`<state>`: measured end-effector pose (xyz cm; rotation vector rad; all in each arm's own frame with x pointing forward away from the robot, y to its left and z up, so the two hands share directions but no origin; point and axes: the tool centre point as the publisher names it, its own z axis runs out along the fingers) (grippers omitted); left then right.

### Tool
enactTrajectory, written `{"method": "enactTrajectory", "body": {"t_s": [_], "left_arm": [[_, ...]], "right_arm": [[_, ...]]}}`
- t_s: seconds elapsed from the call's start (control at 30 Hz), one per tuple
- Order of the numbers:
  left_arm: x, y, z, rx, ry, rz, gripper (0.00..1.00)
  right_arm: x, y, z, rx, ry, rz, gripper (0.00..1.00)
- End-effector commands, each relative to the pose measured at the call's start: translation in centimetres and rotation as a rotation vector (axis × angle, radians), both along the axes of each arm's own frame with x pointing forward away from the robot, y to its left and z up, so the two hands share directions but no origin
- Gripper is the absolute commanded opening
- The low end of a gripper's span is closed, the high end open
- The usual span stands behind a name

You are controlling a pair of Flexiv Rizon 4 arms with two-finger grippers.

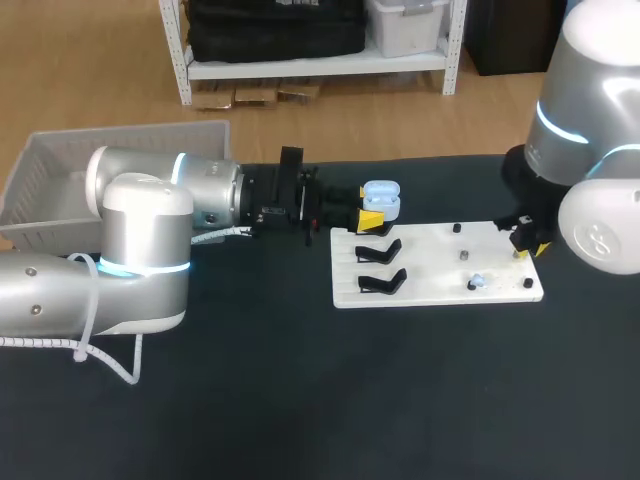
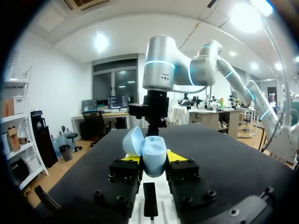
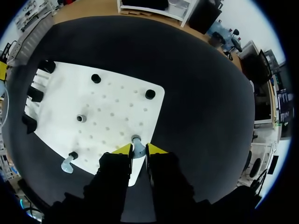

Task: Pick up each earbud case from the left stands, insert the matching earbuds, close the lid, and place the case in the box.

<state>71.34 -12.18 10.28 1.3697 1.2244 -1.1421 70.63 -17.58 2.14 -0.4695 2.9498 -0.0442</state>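
A light blue earbud case [image 1: 381, 200] with its lid up is held above the far left corner of the white board [image 1: 440, 290]. My left gripper [image 1: 370, 220] is shut on it. In the left wrist view the case [image 2: 154, 156] sits between the left gripper's [image 2: 154, 162] yellow tips, lid [image 2: 133, 141] tilted back. My right gripper [image 1: 527, 240] is at the board's right end. In the right wrist view its tips [image 3: 138, 150] press both sides of a pale blue earbud [image 3: 137, 144] standing on its peg. A second earbud [image 3: 68, 163] rests on another peg [image 1: 477, 283].
Three black case stands [image 1: 378, 250] [image 1: 382, 282] sit empty on the board's left part. Small dark pegs [image 1: 457, 228] [image 1: 528, 283] dot the right part. A grey mesh box [image 1: 60, 180] stands at the table's far left. Dark tabletop lies open in front of the board.
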Motion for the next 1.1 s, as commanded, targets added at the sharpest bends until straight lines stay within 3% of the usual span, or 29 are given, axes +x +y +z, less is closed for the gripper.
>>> {"method": "enactTrajectory", "body": {"t_s": [0.03,0.27,0.5,0.67,0.8,1.0,1.1], "left_arm": [[-0.2,0.0,-0.1,-0.003,-0.004,0.007,0.00],[-0.2,0.0,-0.1,-0.003,-0.004,0.007,0.00],[-0.2,0.0,-0.1,-0.003,-0.004,0.007,0.00],[-0.2,0.0,-0.1,-0.003,-0.004,0.007,0.00],[-0.2,0.0,-0.1,-0.003,-0.004,0.007,0.00],[-0.2,0.0,-0.1,-0.003,-0.004,0.007,0.00],[-0.2,0.0,-0.1,-0.003,-0.004,0.007,0.00]], "right_arm": [[-0.7,0.0,0.7,-0.008,-0.006,-0.001,0.00],[-1.5,0.2,3.3,-0.032,-0.004,-0.001,0.00],[-2.4,1.9,8.7,-0.066,-0.044,-0.010,0.00],[-3.8,5.6,13.6,-0.072,-0.060,-0.010,0.00],[-4.7,8.9,16.1,-0.101,-0.061,-0.001,0.00],[-5.1,13.4,18.3,-0.041,-0.125,-0.003,0.00],[-4.9,15.3,17.8,-0.033,-0.126,0.015,0.00]]}}
